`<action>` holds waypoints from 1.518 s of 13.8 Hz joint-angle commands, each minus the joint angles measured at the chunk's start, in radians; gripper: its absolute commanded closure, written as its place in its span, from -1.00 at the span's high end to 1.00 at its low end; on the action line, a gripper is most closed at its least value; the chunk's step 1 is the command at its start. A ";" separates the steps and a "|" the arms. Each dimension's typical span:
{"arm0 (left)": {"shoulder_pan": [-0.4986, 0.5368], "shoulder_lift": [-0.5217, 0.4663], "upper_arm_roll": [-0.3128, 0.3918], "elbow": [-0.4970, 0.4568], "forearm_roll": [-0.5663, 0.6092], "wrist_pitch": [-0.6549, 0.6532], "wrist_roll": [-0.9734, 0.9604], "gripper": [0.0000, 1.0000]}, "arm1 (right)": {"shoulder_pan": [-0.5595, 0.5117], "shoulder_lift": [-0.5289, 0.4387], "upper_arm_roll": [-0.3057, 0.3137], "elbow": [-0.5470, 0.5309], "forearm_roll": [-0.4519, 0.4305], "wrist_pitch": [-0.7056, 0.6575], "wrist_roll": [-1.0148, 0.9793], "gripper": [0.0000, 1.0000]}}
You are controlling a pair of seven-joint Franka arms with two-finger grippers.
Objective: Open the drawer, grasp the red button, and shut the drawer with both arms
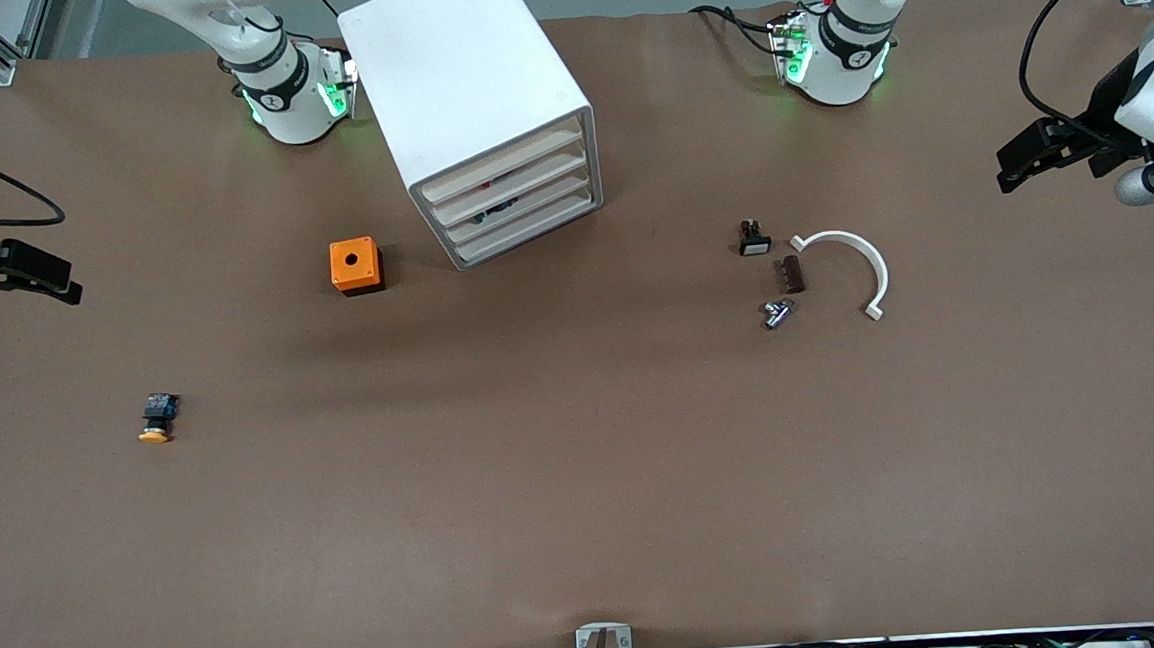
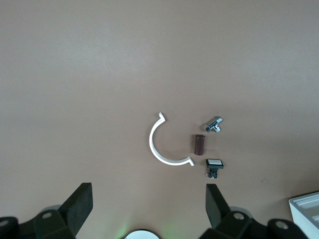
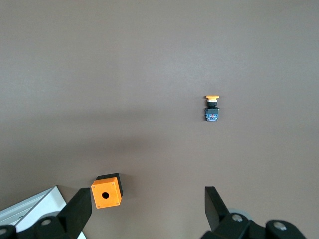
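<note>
On the brown counter (image 1: 587,484) the white drawer cabinet (image 1: 484,109) stands with all its drawers shut; the red-capped button is not in sight. Both arms wait high at the counter's ends, left claw (image 2: 147,211) and right claw (image 3: 144,211) each spread wide and empty. Smaller things lie loose: orange box (image 1: 355,265), white half-ring clamp (image 1: 849,267), yellow-capped button (image 1: 156,418).

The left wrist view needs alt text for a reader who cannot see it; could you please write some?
The left tool, open and holding nothing, hangs over the brown table above four small parts: a white half-ring clip, a brown cylinder, a small metal fitting and a white-capped switch. A corner of the white drawer cabinet shows at the edge.
</note>
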 commanded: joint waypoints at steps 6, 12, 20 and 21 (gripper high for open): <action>-0.014 0.028 -0.002 0.017 0.017 -0.023 0.019 1.00 | -0.007 0.004 0.004 0.021 0.002 -0.016 -0.001 1.00; -0.107 0.250 -0.010 0.071 0.012 0.012 -0.034 1.00 | -0.008 0.006 0.004 0.021 0.000 -0.016 -0.001 1.00; -0.204 0.554 -0.027 0.152 -0.137 0.150 -0.543 1.00 | -0.005 0.006 0.004 0.021 0.002 -0.016 -0.001 1.00; -0.207 0.576 -0.027 0.152 -0.193 0.154 -0.624 1.00 | -0.005 0.006 0.004 0.021 0.000 -0.016 -0.001 1.00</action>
